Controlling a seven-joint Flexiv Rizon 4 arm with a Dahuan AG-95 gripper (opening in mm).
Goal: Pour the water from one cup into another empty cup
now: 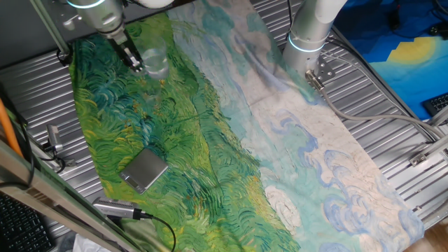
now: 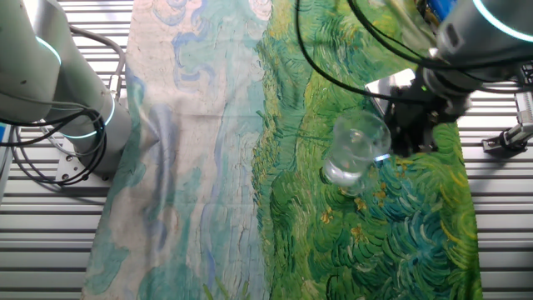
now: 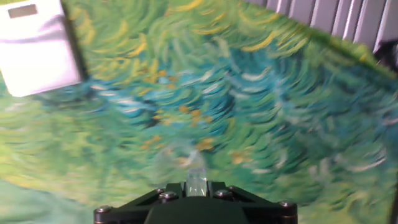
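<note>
The claw [image 2: 398,133] grips the small clear glass cup [image 2: 356,152] by its handle, its dark fingers [image 1: 133,59] pinched on it, and holds it lifted off the table [image 1: 392,91] and tilted, mouth leaning to one side, as the other fixed view shows most plainly. In one fixed view the same cup [image 1: 155,61] hangs at the far left end of the painted cloth [image 1: 210,140], over its green, swirling part. Any water inside is too clear for me to make out; I cannot tell how full it is. The held glass cup [image 3: 180,158] shows only as a faint, blurred ring against the green cloth just ahead of the claw in the hand view; I cannot tell whether it holds anything. The grey flat square block [image 1: 144,169] lies on the cloth well apart from the held cup, toward the near edge, and appears at the top left corner of the hand view [image 3: 38,46]. A second, white robot arm base [image 1: 313,31] stands beside the pale blue part of the cloth.
</note>
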